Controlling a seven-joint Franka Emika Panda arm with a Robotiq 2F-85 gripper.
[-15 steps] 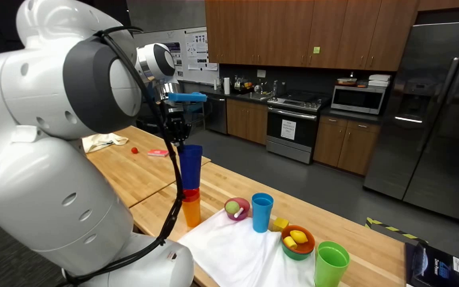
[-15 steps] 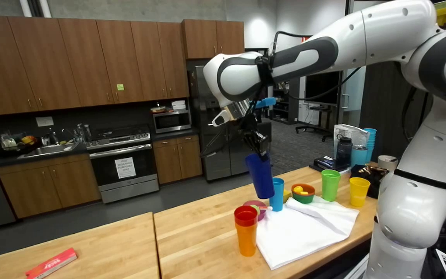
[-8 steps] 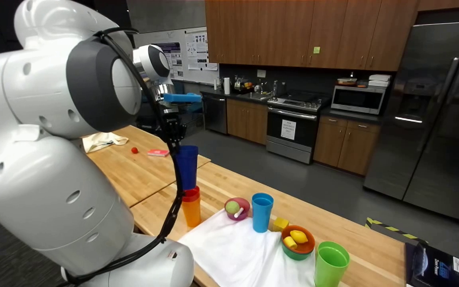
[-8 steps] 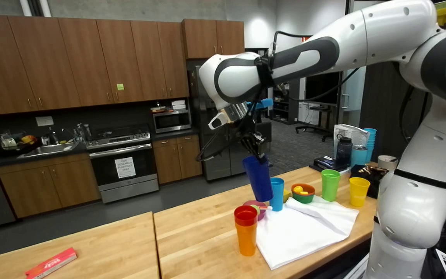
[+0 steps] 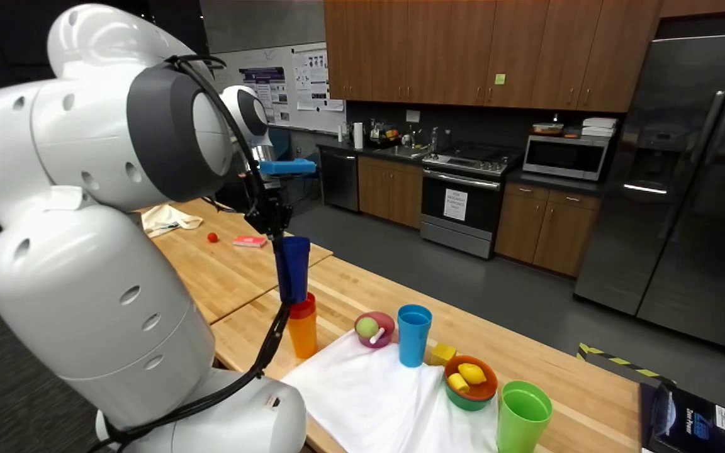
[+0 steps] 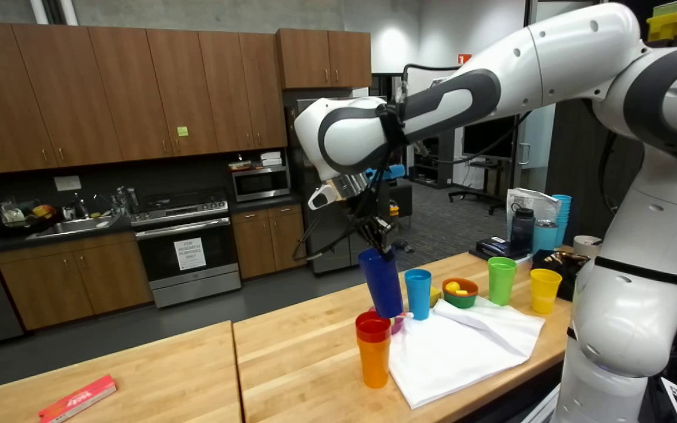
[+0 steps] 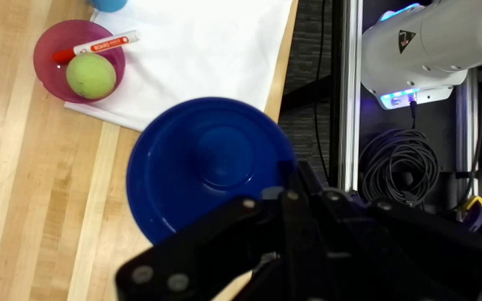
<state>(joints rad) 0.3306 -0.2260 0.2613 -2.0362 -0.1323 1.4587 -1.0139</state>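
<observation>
My gripper (image 7: 296,169) is shut on the rim of a dark blue cup (image 6: 382,285), one finger inside it and one outside. The cup hangs tilted above the wooden table, mouth up, and looks empty in the wrist view. Its base overlaps the rim of a red cup (image 6: 374,328) in both exterior views; whether they touch I cannot tell. That red cup sits nested in an orange cup (image 6: 375,365) standing upright on the table. In an exterior view a black cable crosses in front of the gripper (image 5: 279,234) and part of the blue cup (image 5: 297,267).
Near the stack lies a white cloth (image 6: 462,346). A magenta bowl (image 7: 50,42) holds a green ball (image 7: 91,76) and a marker (image 7: 107,43). Beyond stand a light blue cup (image 5: 413,336), yellow block (image 5: 442,353), orange-green bowl (image 5: 472,402), green cup (image 5: 522,415) and yellow cup (image 6: 545,291).
The gripper, with the blue cup in it, has moved down and to the left in both exterior views, bringing the cup's base closer to the red cup's rim. The table items have stayed put.
</observation>
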